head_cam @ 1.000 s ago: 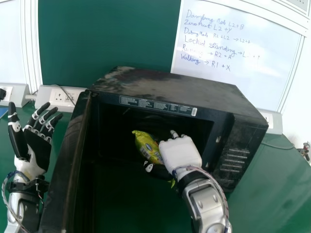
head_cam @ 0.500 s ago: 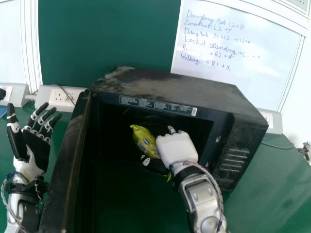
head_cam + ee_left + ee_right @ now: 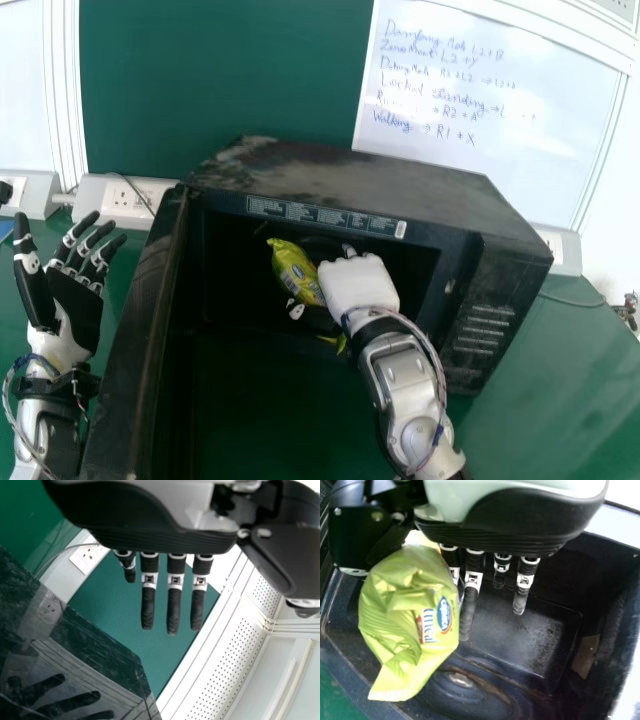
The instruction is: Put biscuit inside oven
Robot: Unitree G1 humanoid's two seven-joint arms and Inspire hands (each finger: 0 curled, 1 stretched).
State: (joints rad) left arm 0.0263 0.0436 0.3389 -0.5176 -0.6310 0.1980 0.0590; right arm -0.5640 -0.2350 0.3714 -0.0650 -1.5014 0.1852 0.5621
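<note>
Placing step: right hand [image 3: 358,284] pinched packet [image 3: 292,266] inside oven [image 3: 345,180], twelve o'clock; left hand [image 3: 75,305], fingers [image 3: 173,611] open. Release seemed due.

The oven [image 3: 350,180] stands on the table [image 3: 560,370] — door [image 3: 130,370] at left, packet [image 3: 292,268] in its opening, board [image 3: 500,150] behind.

Green table [image 3: 560,380], plain smooth top. Black microwave oven [image 3: 350,185] sits upright right on it, set at a slight angle, cavity facing the robot. Door [image 3: 135,350] swung wide open on the robot's left, sticking out over the tabletop; control panel on the robot's right. Top of the casing is dusty/smudged, printed label strip above the opening. Thin cable [image 3: 575,303] along the back of the table, right of the oven. Bit of something blue [image 3: 6,229] at far left, too cut off to ID.
</note>
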